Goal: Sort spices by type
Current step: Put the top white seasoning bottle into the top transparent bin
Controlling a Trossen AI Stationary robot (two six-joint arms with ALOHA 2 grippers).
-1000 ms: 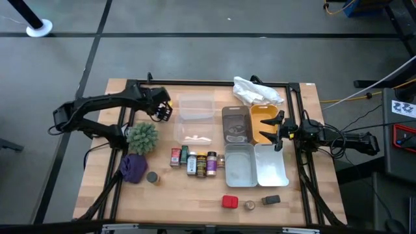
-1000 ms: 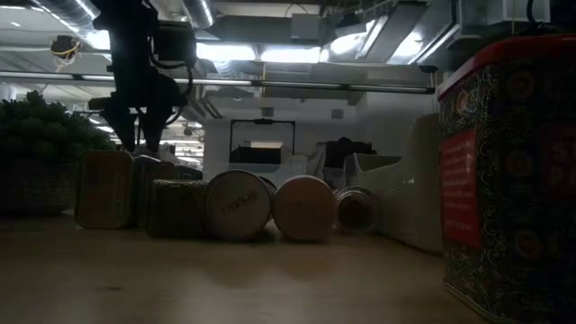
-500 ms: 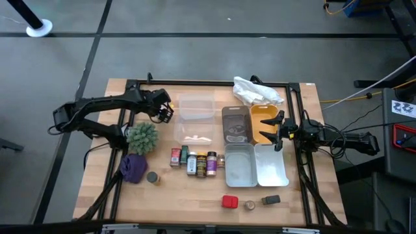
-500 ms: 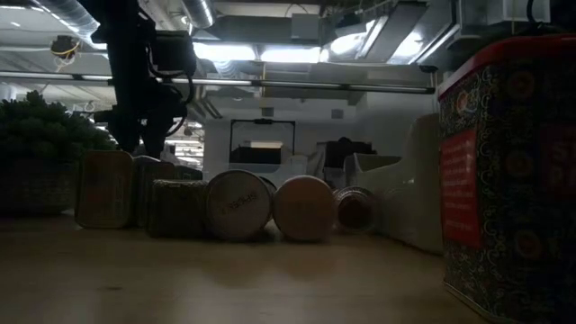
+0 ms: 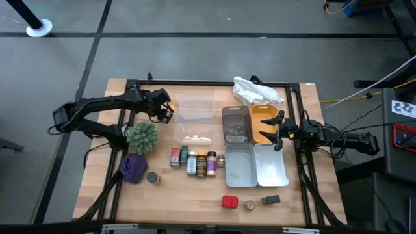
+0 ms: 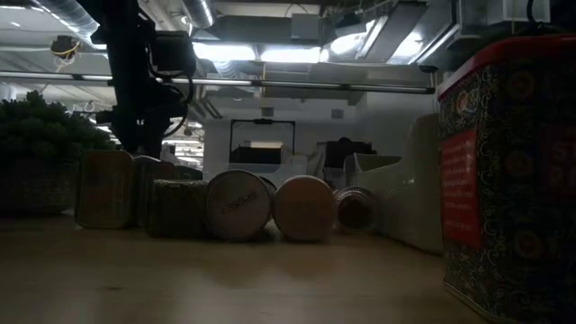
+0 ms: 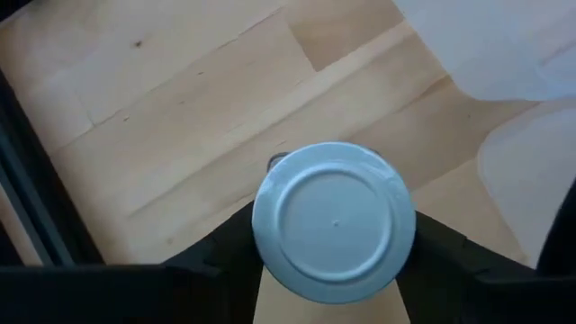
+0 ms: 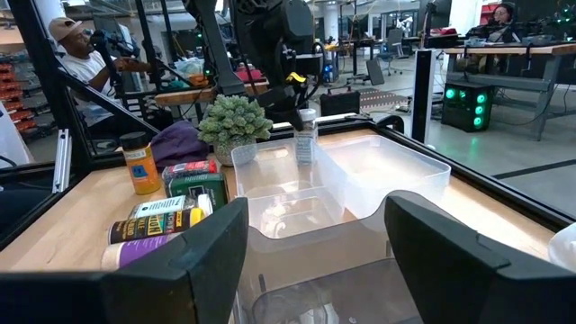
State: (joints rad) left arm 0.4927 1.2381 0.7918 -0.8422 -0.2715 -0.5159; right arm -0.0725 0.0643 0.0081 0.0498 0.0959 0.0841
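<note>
- Two arms show in my overhead view of the wooden table. My left gripper sits near the far left, just beside the clear plastic containers. My right gripper hangs at the right, over the edge of an orange tray. Grey trays lie beside it. A row of spice jars lies in the middle of the table. A red square tin, a small round tin and a dark rectangular tin sit in a line near the front edge. An upright spice jar rests beside a purple cloth lump, with a small green plant behind it. A white plastic bag lies at the far edge.
- From table height, I see the row of spices from the front, tins at the left, jars lying with caps toward me, and the red tin filling the right edge. A dark arm comes down at the upper left.
- Through my left wrist camera, the fingers are clamped on either side of a jar with a pale round cap, above bare wood.
- Through my right wrist camera, the fingers stand apart, holding nothing. Beyond them, the left arm holds its small jar upright at the clear container's far wall. A person sits in the background.
</note>
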